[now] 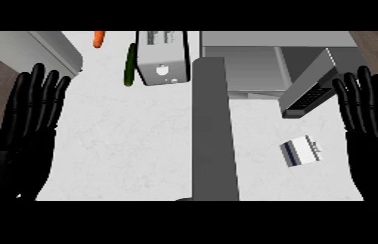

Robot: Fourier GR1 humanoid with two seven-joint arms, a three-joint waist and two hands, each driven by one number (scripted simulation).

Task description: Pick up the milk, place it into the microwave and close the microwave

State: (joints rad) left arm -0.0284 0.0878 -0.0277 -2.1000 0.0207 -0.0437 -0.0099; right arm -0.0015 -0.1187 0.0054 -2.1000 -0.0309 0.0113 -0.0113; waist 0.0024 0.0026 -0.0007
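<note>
Right fingers: the fingers [356, 90] of the right hand [359, 113] were straight and slightly spread, pointing up, and they held nothing.
Right hand: it rested at the right edge of the view, just beside the microwave's control panel.
Left fingers: the fingers [40, 90] of the left hand [29, 123] were also straight and a little spread, and they pinched nothing.
Left hand: it rested at the left edge of the view, well apart from the task's things.
Milk: the milk [300, 151] was a small white carton with a dark band. It lay on its side on the white counter [125, 148], near the right hand and to the right of the door.
Microwave: the microwave [255, 68] stood at the top right with its door swung open.
How the milk may handle: I judged it light and rather stiff, but thin walls could dent. The surface was probably smooth.
Where to take hold: across the two flat long sides, near the middle, seemed the safest place.
Other things: a toaster [162, 58], a green cucumber [130, 65] and an orange carrot [99, 38] were at the top, apart from the milk.
Task progress: the milk was not yet picked up.
</note>
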